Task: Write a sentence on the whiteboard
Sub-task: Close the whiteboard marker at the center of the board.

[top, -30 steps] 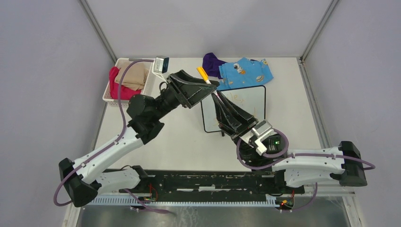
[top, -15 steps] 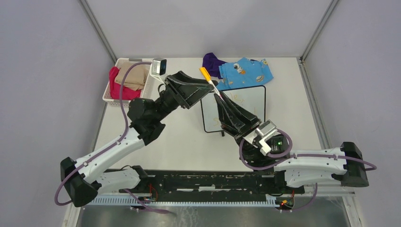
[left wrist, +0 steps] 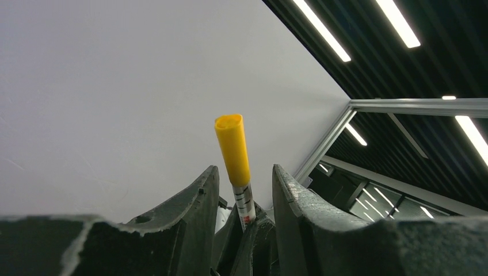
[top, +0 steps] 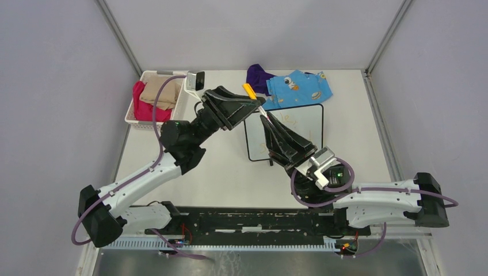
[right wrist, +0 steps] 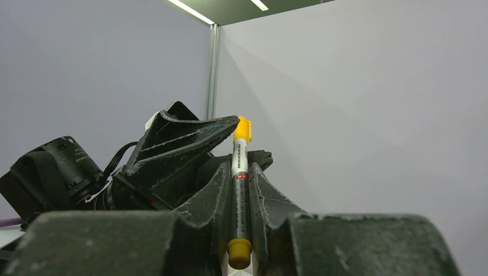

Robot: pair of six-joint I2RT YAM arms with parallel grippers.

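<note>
Status: the whiteboard lies on the tabletop mid-field, just on the near side of the blue cloth. In the top view we see faint orange strokes of the sentence on its upper half. They're too thin to read, and the right arm covers the middle and lower right, so we can't say whether both lines are there.

The marker is up off the board, clamped between the right fingers, with the yellow cap on its far end. The left fingers stand apart either side of that cap. A gap shows on both sides, so they're not gripping it.

Our read: writing is done or nearly so, and we're at the cap step. What's left, as we judge it: left arm clear of the cap, marker set down, both arms off the board. We can't rule out uncapping for more writing.
</note>
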